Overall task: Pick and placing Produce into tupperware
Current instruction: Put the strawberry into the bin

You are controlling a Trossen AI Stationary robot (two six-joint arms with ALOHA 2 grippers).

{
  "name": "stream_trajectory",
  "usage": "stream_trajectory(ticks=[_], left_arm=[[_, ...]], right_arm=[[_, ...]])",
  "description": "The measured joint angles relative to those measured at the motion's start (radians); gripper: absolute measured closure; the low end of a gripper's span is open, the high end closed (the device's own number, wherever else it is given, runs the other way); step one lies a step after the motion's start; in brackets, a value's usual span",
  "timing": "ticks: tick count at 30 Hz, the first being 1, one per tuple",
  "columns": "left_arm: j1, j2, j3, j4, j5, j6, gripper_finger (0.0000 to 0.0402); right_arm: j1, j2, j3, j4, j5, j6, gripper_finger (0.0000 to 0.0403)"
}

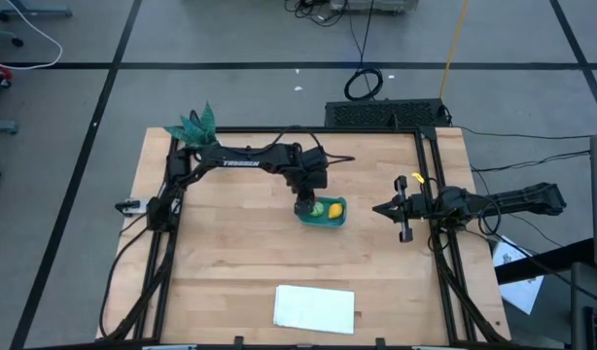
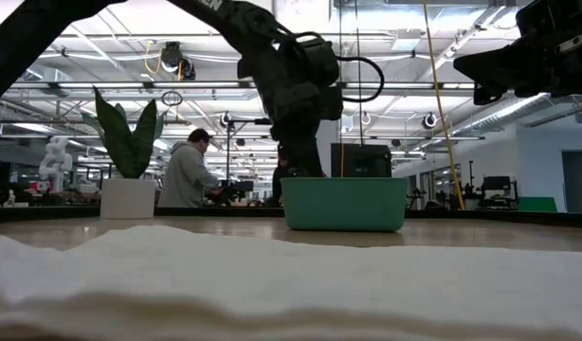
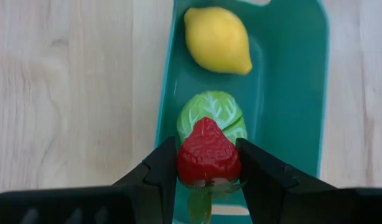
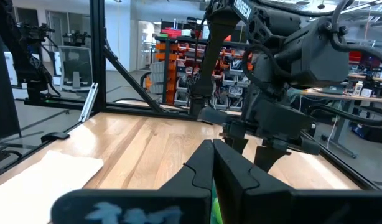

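Observation:
The teal tupperware [image 1: 330, 220] stands mid-table and shows in the low view as the tub [image 2: 344, 204]. Inside it lie the yellow lemon [image 3: 217, 40] and the light-green round fruit [image 3: 213, 112]. My left gripper [image 3: 208, 163] reaches down into the tub, shut on the red strawberry [image 3: 206, 146], just over the green fruit. In the low view the tub wall hides its fingertips. My right gripper [image 1: 378, 208] hovers shut to the tub's right, above the table; its fingers [image 4: 203, 163] meet at the tips. My left gripper pinches the red strawberry's sides [image 3: 185, 163] between its two fingers [image 3: 160, 171], coming from above and pointing down into the tub. The strawberry's pointed end [image 3: 205, 122] faces away from the wrist, over the green fruit. Whether it rests on that fruit, I cannot tell.
A flat white sheet [image 1: 315, 307] lies near the table's near edge and fills the low view's foreground. The teal leafy plant in its white pot [image 2: 128, 197] stands at the far left corner [image 1: 193, 126]. A black frame [image 1: 430, 175] borders the table. A person [image 2: 187, 175] stands in the room behind.

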Motion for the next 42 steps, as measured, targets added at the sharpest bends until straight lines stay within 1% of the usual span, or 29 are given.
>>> stream_trajectory(ticks=[11, 16, 18, 23, 27, 35, 42], left_arm=[[0.000, 0.000, -0.086, 0.075, -0.001, -0.024, 0.0268], [0.000, 0.000, -0.095, 0.074, -0.005, -0.033, 0.0268], [-0.002, 0.000, -0.095, 0.074, -0.010, -0.020, 0.0268], [-0.022, 0.000, -0.095, 0.064, -0.079, 0.037, 0.0268], [-0.039, 0.000, -0.095, 0.055, -0.103, 0.059, 0.0268], [-0.042, 0.000, -0.095, 0.038, -0.081, 0.049, 0.0268], [-0.054, 0.000, -0.095, 0.038, -0.079, 0.126, 0.0268]], right_arm=[[0.000, 0.000, 0.000, 0.000, 0.000, -0.001, 0.0403], [0.000, 0.000, 0.000, 0.000, 0.000, -0.002, 0.0403], [0.000, 0.000, 0.000, 0.000, 0.000, -0.001, 0.0403], [0.000, 0.000, 0.000, 0.000, 0.000, -0.002, 0.0403], [0.000, 0.000, 0.000, 0.000, 0.000, -0.002, 0.0403], [0.000, 0.000, 0.000, 0.004, 0.000, -0.003, 0.0403], [0.000, 0.000, 0.000, 0.003, 0.000, -0.002, 0.0403]])
